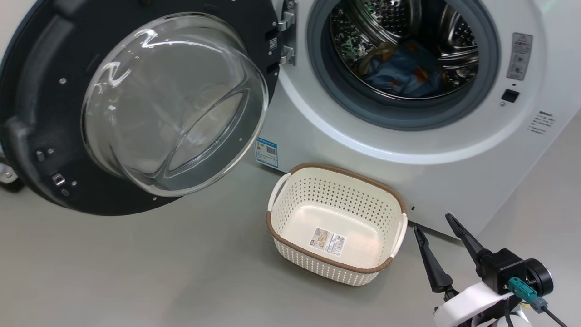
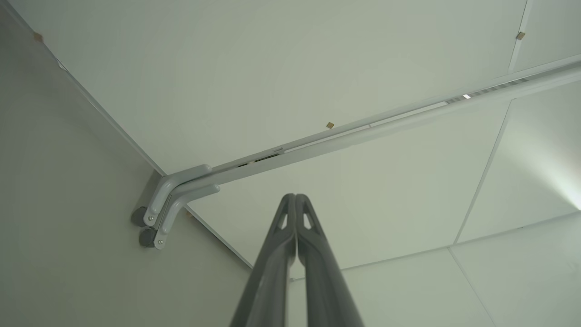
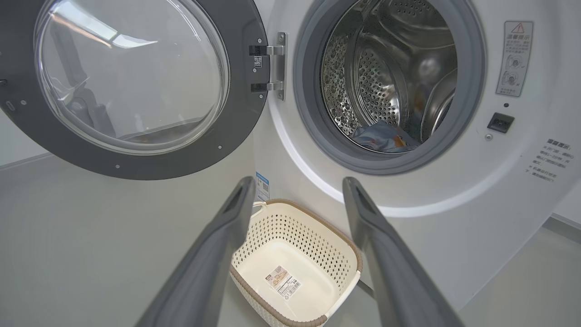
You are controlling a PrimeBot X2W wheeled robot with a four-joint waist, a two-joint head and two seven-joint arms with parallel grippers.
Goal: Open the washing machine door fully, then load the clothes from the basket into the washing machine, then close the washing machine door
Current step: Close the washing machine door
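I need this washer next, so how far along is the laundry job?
Done: the washing machine door stands swung wide open, the basket is empty, and the clothes lie inside the washing machine. In hand: nothing; the right gripper is open near the basket, the left gripper shut on nothing. Left: closing the door.

Perforated shiny steel drum (image 1: 404, 36), clear glossy glass door (image 1: 174, 102), perforated plastic basket (image 1: 336, 200).
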